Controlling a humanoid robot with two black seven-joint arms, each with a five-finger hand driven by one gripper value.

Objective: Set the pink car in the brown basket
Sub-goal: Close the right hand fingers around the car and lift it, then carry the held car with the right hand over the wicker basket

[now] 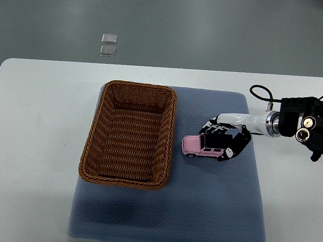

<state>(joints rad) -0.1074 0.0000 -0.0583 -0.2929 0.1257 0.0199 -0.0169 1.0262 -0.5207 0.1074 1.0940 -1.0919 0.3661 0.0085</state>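
While the right hand (224, 139) reaches in from the right edge, top view shows its dark fingers (230, 150) wrapped over the rear of the pink car (200, 147), grasping it. Car sits on the blue mat (209, 206), just right of the brown basket (130, 133), not yet inside. Basket lies empty, open side up, ready to receive. Left arm not seen.

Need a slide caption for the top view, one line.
Right hand closes around the pink car on the blue mat, beside the empty brown basket.
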